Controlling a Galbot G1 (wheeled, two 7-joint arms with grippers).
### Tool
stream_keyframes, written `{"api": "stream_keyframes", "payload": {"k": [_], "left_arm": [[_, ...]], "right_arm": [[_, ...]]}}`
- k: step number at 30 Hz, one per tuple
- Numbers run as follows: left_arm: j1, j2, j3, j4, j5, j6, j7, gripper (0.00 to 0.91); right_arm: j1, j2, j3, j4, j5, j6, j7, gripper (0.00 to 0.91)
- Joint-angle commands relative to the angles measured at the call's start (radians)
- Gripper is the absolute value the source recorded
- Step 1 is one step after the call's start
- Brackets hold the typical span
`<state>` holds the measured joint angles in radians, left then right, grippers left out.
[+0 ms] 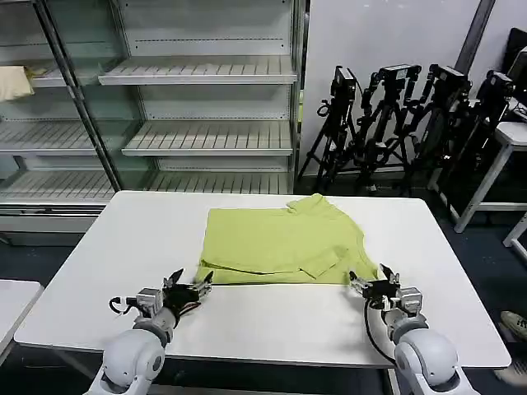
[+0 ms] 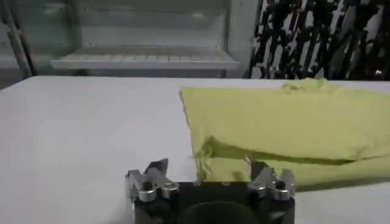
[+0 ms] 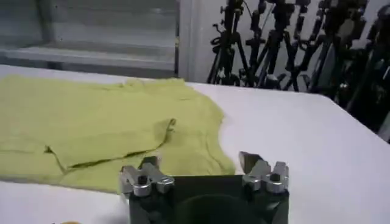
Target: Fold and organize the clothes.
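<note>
The T-shirt (image 1: 280,243) lies part-folded mid-surface (image 1: 123,247); left pincer (image 1: 191,290) and right pincer (image 1: 368,285), both wide and holding nothing, flank its near-edge corners, seemingly poised to pinch them.

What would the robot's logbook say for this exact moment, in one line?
T-shirt: partly folded on table | left tool: open at its near-left corner | right tool: open at near-right corner

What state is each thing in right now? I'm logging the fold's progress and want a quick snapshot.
T-shirt: lying on the white table, partly folded, near layers doubled over, not gripped.
Left gripper: open, low at the shirt's near left corner, holding nothing.
Right gripper: open, low at the shirt's near right corner, holding nothing.
Shelving unit: slatted shelves bare, apart from a pale cloth at the far left.
</note>
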<state>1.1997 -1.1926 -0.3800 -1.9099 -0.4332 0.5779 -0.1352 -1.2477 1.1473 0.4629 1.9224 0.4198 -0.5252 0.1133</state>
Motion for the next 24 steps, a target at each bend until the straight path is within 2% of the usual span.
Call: {"api": "stream_keyframes", "payload": {"k": [1, 9, 13, 21, 24], "left_arm": [[0.006, 0.019, 0.016, 0.032, 0.014, 0.001, 0.009, 0.010], [0.003, 0.025, 0.043, 0.036, 0.018, 0.000, 0.024, 0.010], [0.042, 0.041, 0.038, -0.006, 0.023, 0.000, 0.029, 0.000], [0.227, 0.066, -0.039, -0.210, 0.036, -0.002, 0.021, 0.000], [0.340, 0.084, -0.093, -0.275, 0.035, -0.002, 0.023, 0.000]], "right_arm": [[-0.030, 0.000, 0.015, -0.001, 0.025, -0.020, -0.002, 0.000], [-0.034, 0.005, 0.017, 0.011, 0.027, -0.016, -0.007, 0.000], [-0.073, 0.005, 0.030, 0.071, 0.024, -0.016, -0.008, 0.000], [-0.325, 0.017, 0.093, 0.288, -0.037, 0.006, -0.027, 0.000], [-0.440, 0.033, 0.118, 0.359, -0.097, 0.047, -0.040, 0.000]]}}
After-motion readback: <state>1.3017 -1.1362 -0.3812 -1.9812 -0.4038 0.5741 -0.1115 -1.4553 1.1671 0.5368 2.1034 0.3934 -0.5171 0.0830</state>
